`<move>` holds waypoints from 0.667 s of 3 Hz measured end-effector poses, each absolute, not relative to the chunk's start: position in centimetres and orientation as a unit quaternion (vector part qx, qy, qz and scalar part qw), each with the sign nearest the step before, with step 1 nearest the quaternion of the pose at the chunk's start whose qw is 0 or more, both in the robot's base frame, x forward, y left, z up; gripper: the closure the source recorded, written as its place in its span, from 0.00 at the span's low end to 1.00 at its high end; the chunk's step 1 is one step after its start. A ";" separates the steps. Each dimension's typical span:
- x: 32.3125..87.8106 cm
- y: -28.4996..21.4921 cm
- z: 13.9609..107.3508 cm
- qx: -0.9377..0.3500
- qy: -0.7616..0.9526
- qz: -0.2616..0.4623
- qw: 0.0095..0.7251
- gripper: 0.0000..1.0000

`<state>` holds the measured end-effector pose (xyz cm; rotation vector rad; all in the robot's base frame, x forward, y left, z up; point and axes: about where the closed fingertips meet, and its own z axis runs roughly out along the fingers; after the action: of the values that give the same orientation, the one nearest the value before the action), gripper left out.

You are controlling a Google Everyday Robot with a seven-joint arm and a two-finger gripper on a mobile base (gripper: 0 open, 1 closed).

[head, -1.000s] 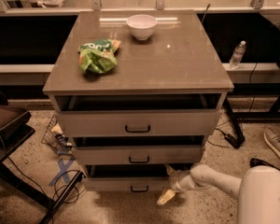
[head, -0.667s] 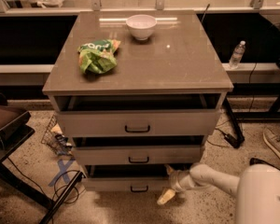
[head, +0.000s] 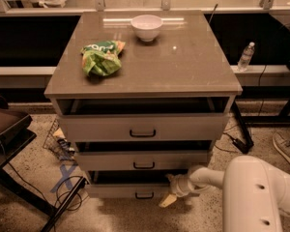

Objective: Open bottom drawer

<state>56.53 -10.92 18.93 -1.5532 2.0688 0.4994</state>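
Note:
The bottom drawer (head: 121, 190) is the lowest of three pale drawers in the cabinet. Its slim front carries a small dark bar handle (head: 144, 195). It stands pulled out a little, with a dark gap above its front. My gripper (head: 172, 190) is low at the drawer's right end, just right of the handle, at the end of my white arm (head: 208, 177). One pale fingertip (head: 167, 200) points down and left, below the drawer's front edge.
The middle drawer (head: 144, 161) and top drawer (head: 143, 128) also stand slightly out. A white bowl (head: 146, 27) and a green chip bag (head: 102, 57) lie on the cabinet top. Cables and blue tape (head: 63, 175) lie on the floor at left. A water bottle (head: 245, 56) stands at back right.

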 end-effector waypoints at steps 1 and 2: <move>54.0 -12.5 18.8 -0.546 0.783 0.172 0.244 0.49; 51.7 -13.4 19.1 -0.532 0.793 0.169 0.243 0.71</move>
<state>51.75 -13.35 19.06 -1.4546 2.1677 0.4630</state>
